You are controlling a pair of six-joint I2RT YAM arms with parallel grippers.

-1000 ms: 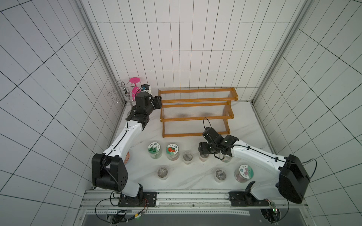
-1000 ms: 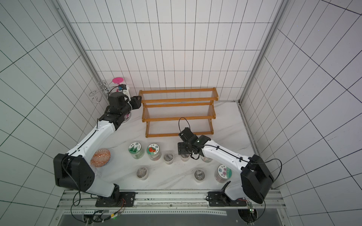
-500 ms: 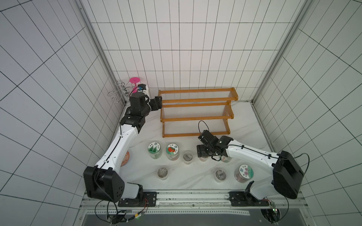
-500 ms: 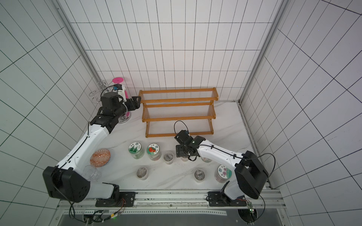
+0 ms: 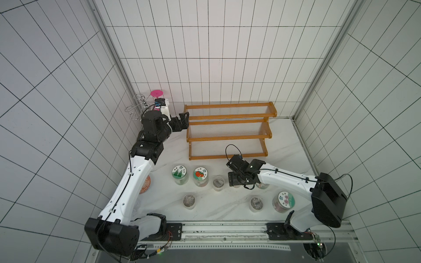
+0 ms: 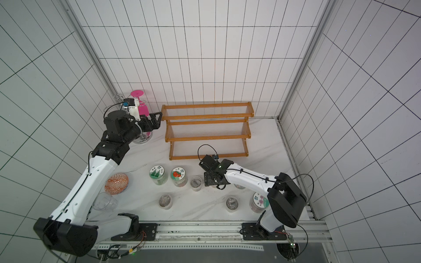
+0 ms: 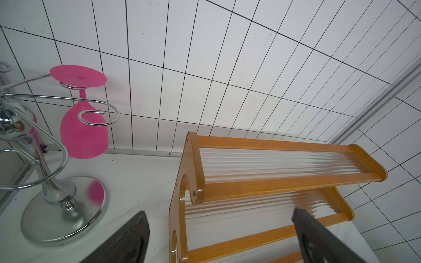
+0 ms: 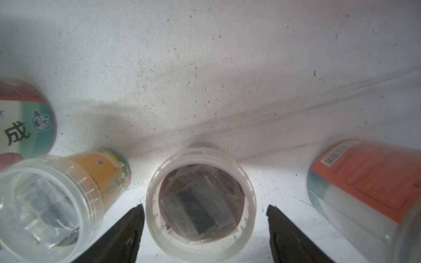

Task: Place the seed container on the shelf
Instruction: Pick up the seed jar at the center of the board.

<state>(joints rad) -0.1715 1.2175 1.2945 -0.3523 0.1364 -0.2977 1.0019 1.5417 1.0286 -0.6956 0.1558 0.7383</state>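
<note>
The right tool [image 8: 205, 206] hangs over the middle of the surface [image 5: 284, 148]. Its jaws stand apart on either side of the clear, white-rimmed seed container [image 8: 200, 200], seemingly not touching it. The container stands upright, on the near side of the shelf [image 5: 229, 136]. The left tool [image 5: 184, 120] gapes wide and empty at the shelf's left end.

Orange-brown shelf [image 5: 230, 118] with clear ribbed boards; white surface [image 5: 284, 148] veined grey; walls [image 5: 205, 45] white-tiled with black grid lines. Pink glass [image 7: 84, 134], shiny silver stand [image 7: 63, 211]. Clear seed container [image 8: 200, 200], whitish rim, dark contents. Green-tree lid [image 5: 179, 171], red-tomato lid [image 5: 200, 173], pink-flower lid [image 5: 286, 198]; orange-and-white patterned bowl [image 6: 116, 183]
</note>
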